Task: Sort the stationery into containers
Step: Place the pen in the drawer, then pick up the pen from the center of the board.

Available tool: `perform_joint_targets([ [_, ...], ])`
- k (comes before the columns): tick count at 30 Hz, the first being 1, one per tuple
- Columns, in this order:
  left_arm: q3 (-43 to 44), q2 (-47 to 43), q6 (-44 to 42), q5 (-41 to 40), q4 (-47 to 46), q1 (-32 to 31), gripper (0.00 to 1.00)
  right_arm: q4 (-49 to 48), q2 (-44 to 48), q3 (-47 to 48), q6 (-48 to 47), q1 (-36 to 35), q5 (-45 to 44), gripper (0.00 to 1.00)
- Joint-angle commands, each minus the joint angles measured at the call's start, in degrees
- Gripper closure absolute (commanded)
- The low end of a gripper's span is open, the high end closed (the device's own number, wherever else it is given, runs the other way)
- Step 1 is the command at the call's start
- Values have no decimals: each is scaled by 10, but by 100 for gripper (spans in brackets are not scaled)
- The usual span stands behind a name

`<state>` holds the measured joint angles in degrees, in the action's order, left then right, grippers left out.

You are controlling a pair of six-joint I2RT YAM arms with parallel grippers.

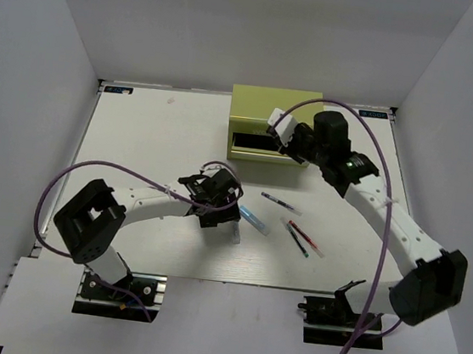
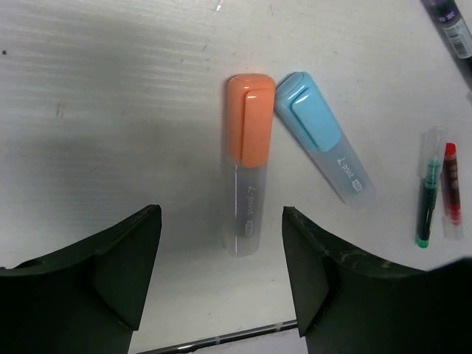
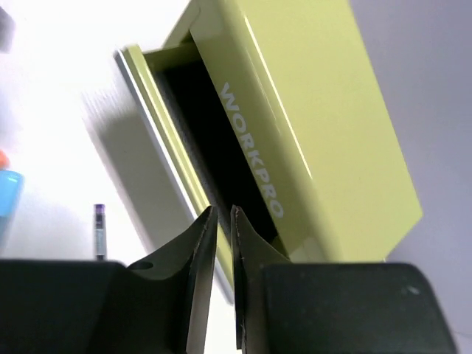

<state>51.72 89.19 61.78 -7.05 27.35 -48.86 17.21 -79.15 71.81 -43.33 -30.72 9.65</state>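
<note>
An orange marker (image 2: 248, 158) and a blue marker (image 2: 321, 133) lie side by side on the table. My left gripper (image 2: 220, 221) hovers open over them, the orange marker's pale end between its fingers without touching. A clear pen (image 2: 428, 188) and a red pen (image 2: 451, 184) lie to the right, with a dark pen (image 2: 450, 26) beyond. The olive-green chest (image 1: 275, 113) stands at the back with its drawer (image 1: 257, 145) pulled out. Over that drawer's right end my right gripper (image 3: 223, 214) is shut to a slim gap, with nothing between its fingers.
White walls close in the table on three sides. The pens (image 1: 281, 202) lie spread between the two arms, in front of the chest. The left arm's purple cable (image 1: 55, 191) loops over the table's left part.
</note>
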Motion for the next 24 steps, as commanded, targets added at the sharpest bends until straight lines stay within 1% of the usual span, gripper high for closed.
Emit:
perform_joint_targets([
  [1,51,29,4,-13,43,-6,24,6,47,-34,68,11,35,81],
  [2,60,41,4,-13,48,-11,24,5,52,-58,69,13,35,81],
  [3,82,64,4,-18,64,-11,26,3,66,-65,70,19,34,81],
  [6,115,99,-2,-27,91,-19,27,-1,79,-89,78,28,35,81],
  [10,171,147,-2,-40,160,-30,37,-1,98,-106,93,38,42,81],
  [11,177,154,-2,-40,168,-30,42,-2,101,-107,99,44,44,81],
  [13,183,173,-2,-40,180,-36,48,-1,109,-117,102,46,46,81],
  [15,183,180,-2,-40,187,-41,50,-2,116,-121,109,52,51,81],
  [17,183,187,-2,-40,194,-41,50,-3,124,-133,111,57,56,81],
  [18,188,193,-2,-40,194,-47,52,-3,128,-141,112,59,60,81],
  [19,194,199,-2,-45,206,-47,53,0,134,-146,114,63,64,78],
  [20,194,199,-2,-46,206,-47,56,0,138,-151,115,64,64,78],
  [21,194,199,-2,-46,215,-47,60,4,141,-152,116,65,65,72],
  [22,194,206,-2,-46,215,-53,63,6,143,-156,120,67,70,66],
  [24,194,206,-7,-51,228,-53,70,6,154,-163,126,72,76,57],
])
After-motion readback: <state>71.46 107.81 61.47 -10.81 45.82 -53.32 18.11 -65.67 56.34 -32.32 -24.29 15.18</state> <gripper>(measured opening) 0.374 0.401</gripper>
